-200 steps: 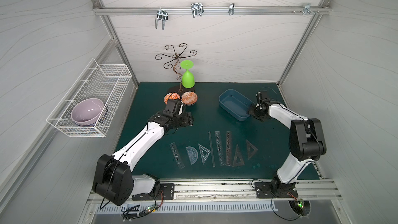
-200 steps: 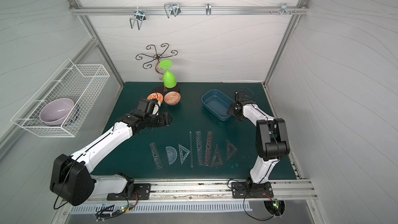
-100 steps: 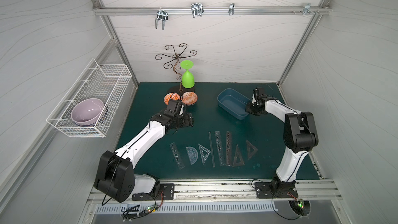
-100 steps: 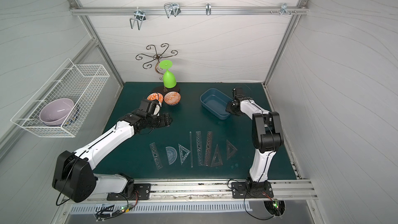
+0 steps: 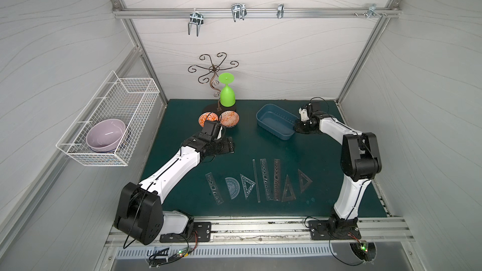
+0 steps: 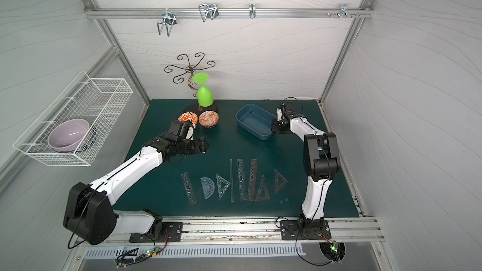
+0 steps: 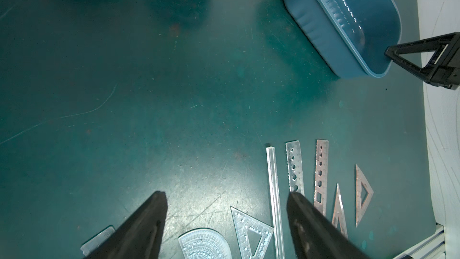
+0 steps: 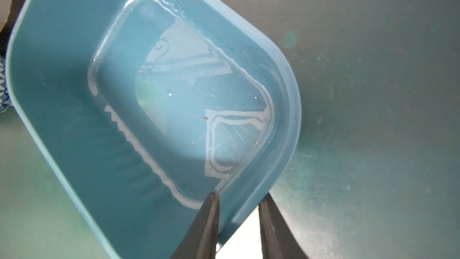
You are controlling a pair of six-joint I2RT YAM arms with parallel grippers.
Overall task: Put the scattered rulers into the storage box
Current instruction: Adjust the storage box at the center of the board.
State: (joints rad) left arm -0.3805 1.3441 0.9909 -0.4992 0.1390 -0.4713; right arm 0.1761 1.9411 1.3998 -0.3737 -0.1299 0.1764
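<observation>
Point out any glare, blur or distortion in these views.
Right wrist view: bright reflections wash over the storage box floor, and the right fingers are soft. Left wrist view: a pale sheen on the mat between blurred left fingers. Both top views: evenly lit and sharp, though the clear rulers read faint.

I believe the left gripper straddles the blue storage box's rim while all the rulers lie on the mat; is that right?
Not quite: it is the right gripper that straddles the storage box rim, one finger inside and one outside, as the right wrist view shows. The rulers do lie on the mat.
</observation>
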